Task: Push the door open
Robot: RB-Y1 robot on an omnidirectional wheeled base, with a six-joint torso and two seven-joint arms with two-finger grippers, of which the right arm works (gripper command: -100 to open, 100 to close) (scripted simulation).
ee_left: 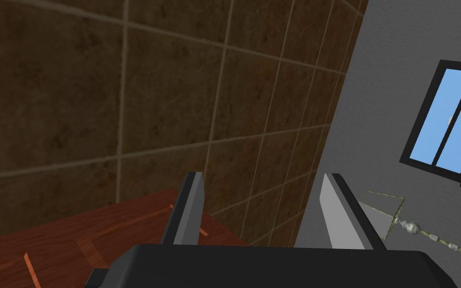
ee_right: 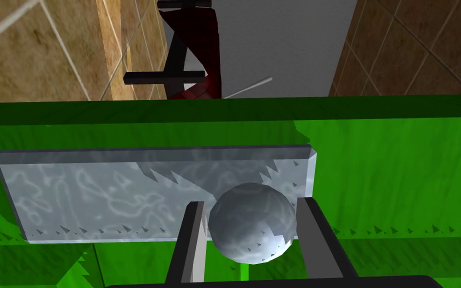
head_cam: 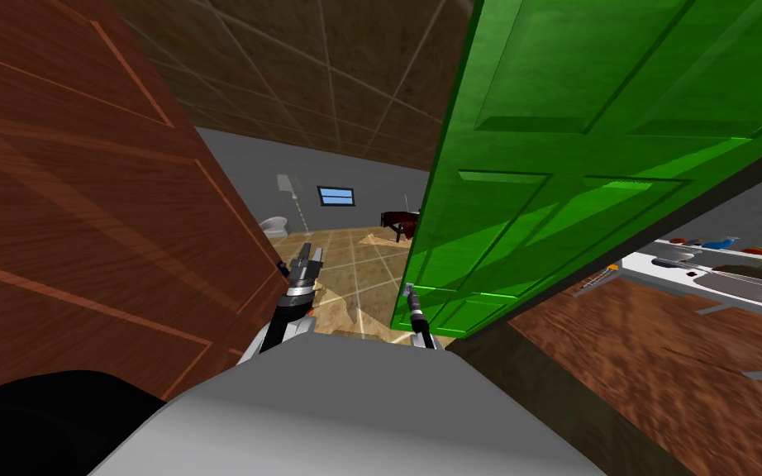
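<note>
A green panelled door [head_cam: 586, 165] stands ajar on my right, and a tiled room shows past its edge. In the right wrist view a round grey metal knob [ee_right: 252, 227] sits on a grey metal plate [ee_right: 99, 200] fixed to the green door [ee_right: 399, 165]. My right gripper [ee_right: 250, 204] is shut on the knob, one finger pressing each side. The head view shows this right gripper [head_cam: 411, 291] at the door's left edge. My left gripper [head_cam: 309, 252] is raised beside a brown wooden panel, and in its own wrist view the left gripper [ee_left: 263, 176] is open and holds nothing.
A large brown wooden panel [head_cam: 82, 207] stands close on my left. Through the gap lie a tan tiled floor [head_cam: 354, 273], a dark red table [head_cam: 400, 221], a white seat [head_cam: 273, 225] and a window [head_cam: 335, 196]. A white counter [head_cam: 726, 281] with clutter runs at the right.
</note>
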